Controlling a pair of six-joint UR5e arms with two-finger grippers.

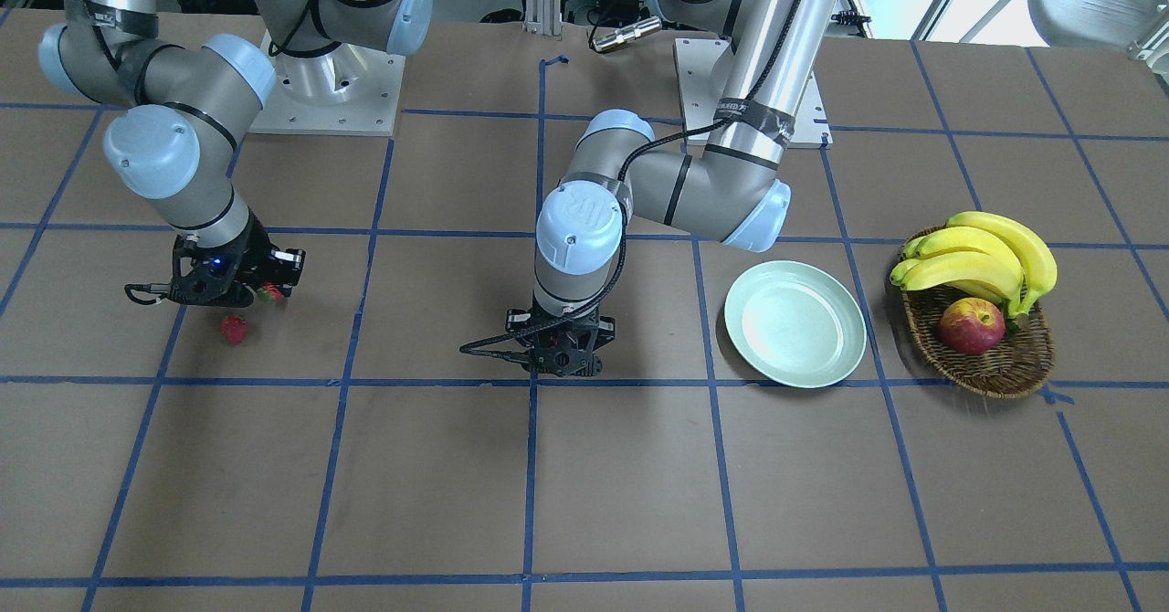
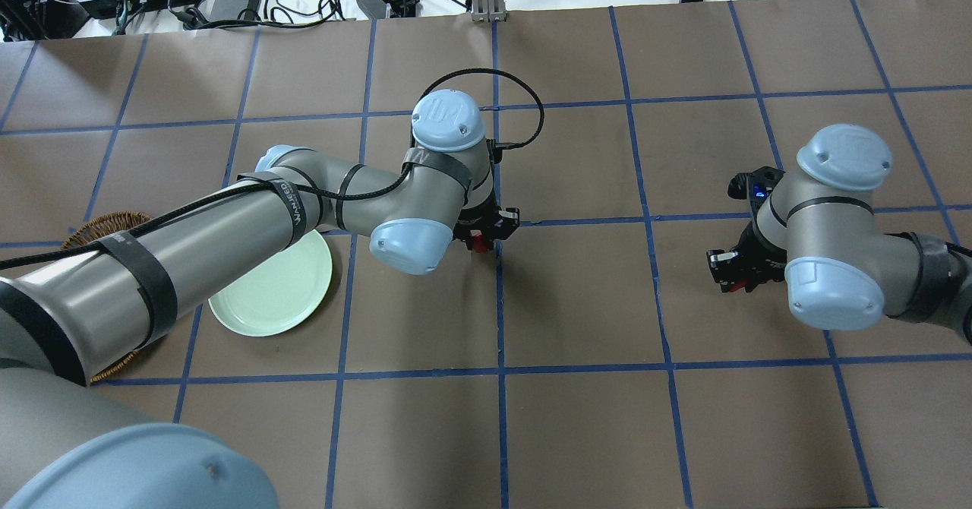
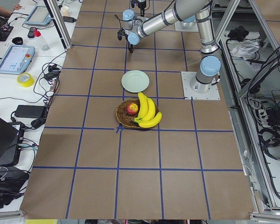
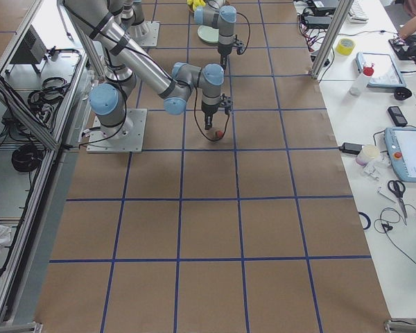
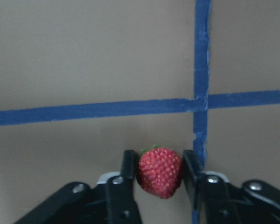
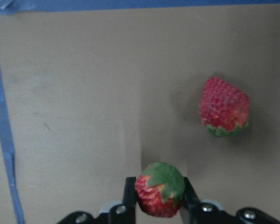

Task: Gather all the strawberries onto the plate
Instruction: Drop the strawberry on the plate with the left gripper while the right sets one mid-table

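My left gripper [image 5: 159,161] is shut on a red strawberry [image 5: 159,171], low over a blue tape crossing near the table's middle [image 1: 566,356]. My right gripper [image 6: 158,186] is shut on a second strawberry [image 6: 159,189], whose green cap faces the camera. A third strawberry [image 6: 224,106] lies loose on the table just beyond it, and it also shows in the front view [image 1: 235,329]. The pale mint plate [image 1: 795,322] sits bare, to the side of the left gripper. In the overhead view the left arm covers part of the plate [image 2: 271,296].
A brown wicker basket [image 1: 991,370] beside the plate holds a bunch of bananas [image 1: 982,256] and a red-yellow apple [image 1: 971,326]. Blue tape lines grid the brown table. The arm bases stand at the robot's edge of the table.
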